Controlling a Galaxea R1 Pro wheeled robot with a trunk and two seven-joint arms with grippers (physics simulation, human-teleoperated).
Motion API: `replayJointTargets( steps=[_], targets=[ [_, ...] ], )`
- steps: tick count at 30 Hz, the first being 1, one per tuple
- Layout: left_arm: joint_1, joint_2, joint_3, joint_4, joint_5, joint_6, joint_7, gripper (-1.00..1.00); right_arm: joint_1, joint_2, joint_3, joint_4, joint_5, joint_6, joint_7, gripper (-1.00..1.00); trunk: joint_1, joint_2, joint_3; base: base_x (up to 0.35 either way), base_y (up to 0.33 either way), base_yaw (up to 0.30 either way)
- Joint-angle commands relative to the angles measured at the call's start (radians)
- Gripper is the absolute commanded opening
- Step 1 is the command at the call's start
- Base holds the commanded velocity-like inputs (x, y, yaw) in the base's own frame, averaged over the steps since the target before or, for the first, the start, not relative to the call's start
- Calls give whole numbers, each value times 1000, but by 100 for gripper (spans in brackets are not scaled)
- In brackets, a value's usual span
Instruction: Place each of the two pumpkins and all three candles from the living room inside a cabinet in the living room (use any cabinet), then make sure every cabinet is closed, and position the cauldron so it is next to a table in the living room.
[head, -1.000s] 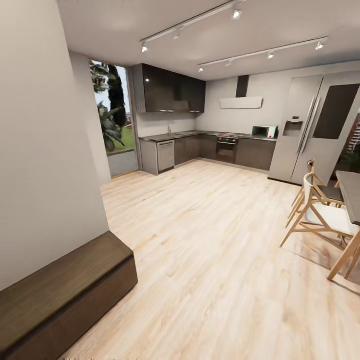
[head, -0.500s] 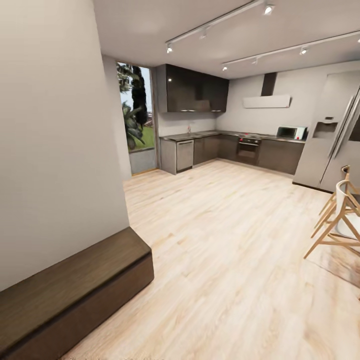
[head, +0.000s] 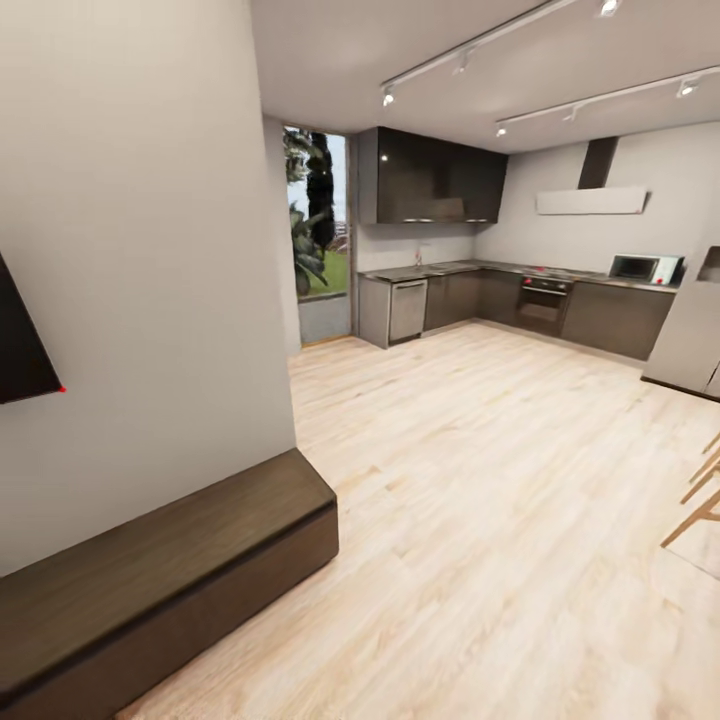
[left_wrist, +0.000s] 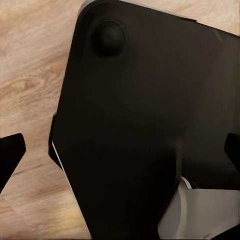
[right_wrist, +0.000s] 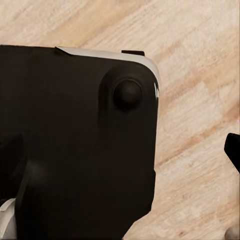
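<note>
Spreading across most of the head view, the pale wood floor (head: 500, 480) runs from the cabinet to the far kitchen. A plain white wall (head: 140, 280) rises directly behind the cabinet (head: 160, 570), the long, low dark brown unit lying along that wall's foot, its fronts shut flush. Well beyond the cabinet's far end stand glossy dark kitchen units (head: 440, 180) over a grey counter (head: 480, 270), with a tall window (head: 318, 230) just beside them showing greenery. A dark flat panel (head: 20, 340) hangs on the wall above the cabinet. Slim wooden chair legs (head: 700, 490) show across the floor, well apart from the cabinet. In both wrist views a black robot body part (left_wrist: 145, 125) covers much of the floor; dark fingertips (left_wrist: 10, 152) sit at the edges, widely parted on the left claw, while the right claw's state I cannot tell.
</note>
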Motion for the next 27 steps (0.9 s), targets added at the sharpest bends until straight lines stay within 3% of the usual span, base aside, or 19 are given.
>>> replayJointTargets(
  steps=[1, 27],
  targets=[
    [1, 0, 2, -2, 6, -1, 1, 100, -1, 0, 2, 1, 2, -3, -1, 100, -4, 7, 2, 0, 0, 262],
    [2, 3, 2, 2, 14, -3, 2, 100, -1, 0, 3, 1, 4, -7, -1, 100, -104, 189, 70, 0, 0, 262]
  ],
)
